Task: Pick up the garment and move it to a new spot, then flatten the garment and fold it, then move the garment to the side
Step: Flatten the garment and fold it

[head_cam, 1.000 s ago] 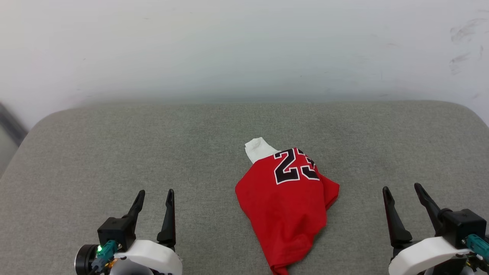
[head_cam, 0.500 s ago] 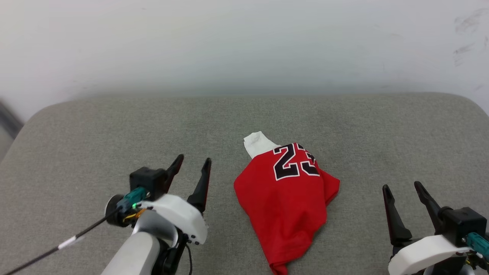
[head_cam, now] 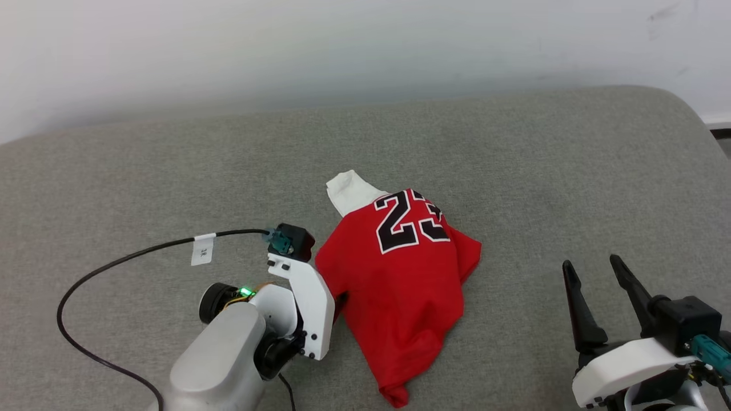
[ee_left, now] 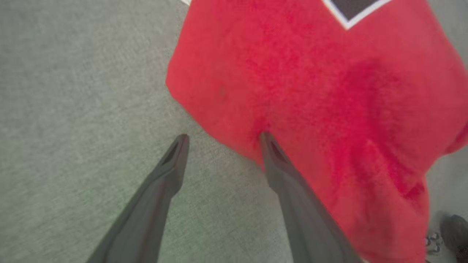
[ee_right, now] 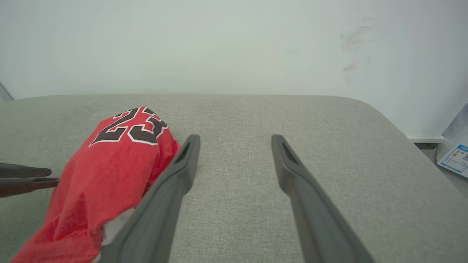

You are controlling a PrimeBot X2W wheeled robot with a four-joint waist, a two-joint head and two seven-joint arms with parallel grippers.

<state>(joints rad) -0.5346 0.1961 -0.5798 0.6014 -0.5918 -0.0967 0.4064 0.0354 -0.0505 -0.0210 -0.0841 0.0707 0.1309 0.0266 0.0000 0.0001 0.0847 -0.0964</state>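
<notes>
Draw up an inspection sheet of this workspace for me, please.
Surface: grey fabric pad, rounded corners.
Job's things: garment, red, crumpled in a heap, "23" facing up, white sleeve at the far end.
Clutter: nothing seen.
Grippers: left gripper open at the garment's edge, one finger against cloth, one over bare pad; right gripper open, apart from the garment.
Cables: black cable with white tag loops over the pad.
Surroundings: pale wall, scuffed; printed paper beyond the pad.

Matt cloth garment (head_cam: 400, 274), woven table (head_cam: 514, 171)
</notes>
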